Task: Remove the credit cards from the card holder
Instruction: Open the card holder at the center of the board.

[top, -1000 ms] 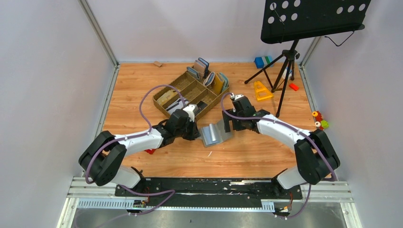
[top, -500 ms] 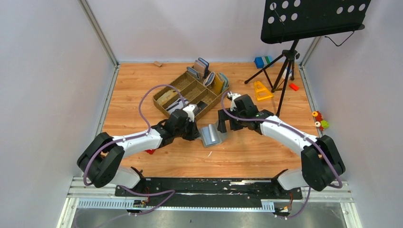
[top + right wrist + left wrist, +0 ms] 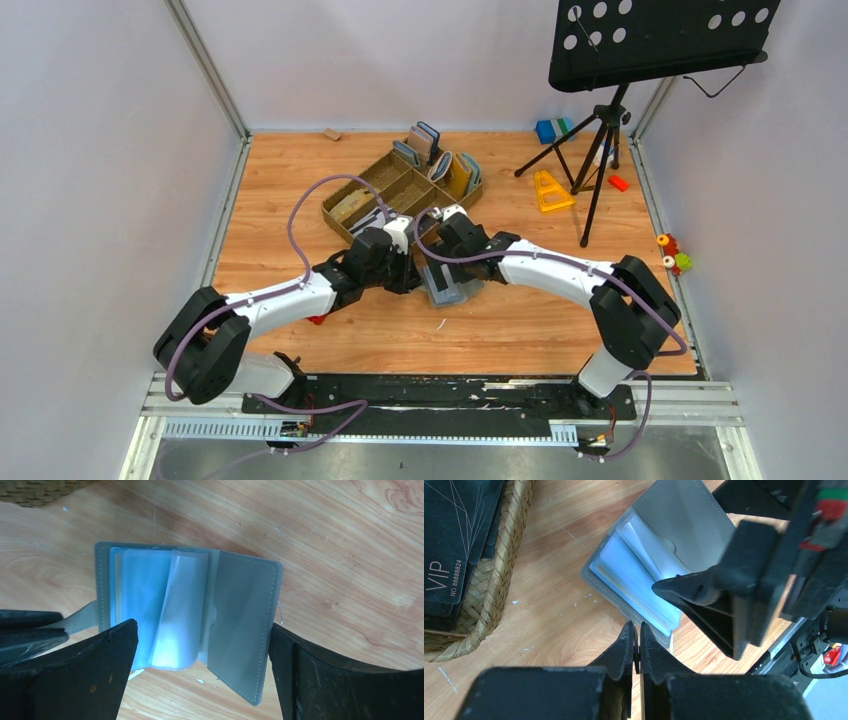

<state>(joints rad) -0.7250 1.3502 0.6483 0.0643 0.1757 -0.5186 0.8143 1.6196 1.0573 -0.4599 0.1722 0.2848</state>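
Observation:
The grey card holder lies open on the wood, its light blue sleeves fanned up and its grey cover tilted. I cannot make out any credit cards in the sleeves. My left gripper is shut at the card holder's near edge, pinching a thin grey tab that sticks out of it. My right gripper hangs open just above the holder, one finger over its sleeves and the other at the outer edge of its grey cover, touching nothing. In the top view it sits right beside the left gripper.
Black cards marked VIP lie in the brown woven tray behind the grippers, with upright wallets at its far end. A music stand's tripod, a yellow piece and small blocks stand at the back right.
The right arm has swung left from beside the card holder to right over it, its jaws widening. The left gripper has stayed shut in place.

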